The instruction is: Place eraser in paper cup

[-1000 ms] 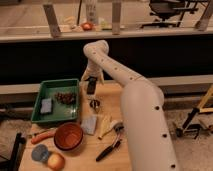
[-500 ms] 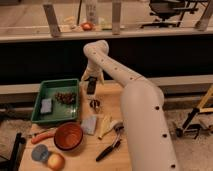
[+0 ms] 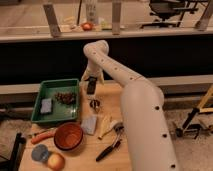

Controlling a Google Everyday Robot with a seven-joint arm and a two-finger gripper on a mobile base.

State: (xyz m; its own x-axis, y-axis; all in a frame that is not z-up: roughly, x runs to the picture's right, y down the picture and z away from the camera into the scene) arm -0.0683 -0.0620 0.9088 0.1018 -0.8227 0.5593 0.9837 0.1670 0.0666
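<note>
My gripper (image 3: 91, 82) hangs at the back of the wooden table, just right of the green tray. It is shut on a small dark block, the eraser (image 3: 91, 88), which sticks out below the fingers. A small paper cup (image 3: 94, 104) stands upright on the table right below the gripper, with a short gap between eraser and cup. My white arm sweeps in from the lower right and hides much of the table's right side.
A green tray (image 3: 38, 115) at the left holds a grey sponge (image 3: 46, 105) and brown bits. In front lie a red bowl (image 3: 68, 136), a carrot (image 3: 42, 136), a grey lid (image 3: 40, 152), an orange fruit (image 3: 56, 161), a banana (image 3: 105, 125), a pale packet (image 3: 90, 123) and a black-handled tool (image 3: 109, 149).
</note>
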